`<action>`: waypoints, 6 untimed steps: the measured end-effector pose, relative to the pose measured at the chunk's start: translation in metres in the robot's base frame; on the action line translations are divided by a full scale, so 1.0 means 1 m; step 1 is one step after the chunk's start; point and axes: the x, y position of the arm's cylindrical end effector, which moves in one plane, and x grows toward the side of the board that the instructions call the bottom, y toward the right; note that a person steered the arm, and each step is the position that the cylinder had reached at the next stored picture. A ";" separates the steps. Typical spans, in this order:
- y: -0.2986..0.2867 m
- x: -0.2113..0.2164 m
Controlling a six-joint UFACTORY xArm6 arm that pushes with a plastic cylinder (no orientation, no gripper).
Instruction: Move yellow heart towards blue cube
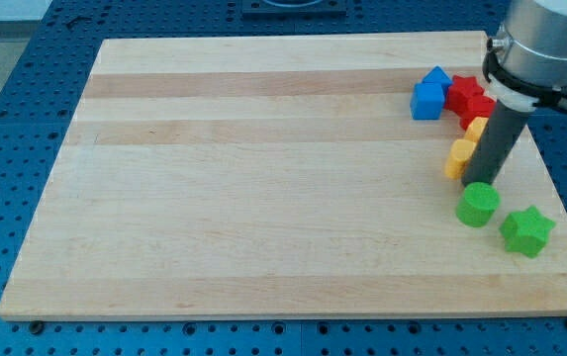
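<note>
Yellow heart [459, 156] touches my tip [479, 184] on its left.

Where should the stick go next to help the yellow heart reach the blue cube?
Probably nudge toward the view's top-left. My tip sits beside the yellow block, on its lower right, and the blue cube lies up-left of it, next to the red block.

A robotics lab bench: a pale wooden board [263, 178] lies on a blue perforated metal table [6, 119], with a grey robot arm [545, 44] at two o'clock.
</note>
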 end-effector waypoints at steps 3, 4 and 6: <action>-0.026 0.012; -0.026 -0.005; -0.026 -0.022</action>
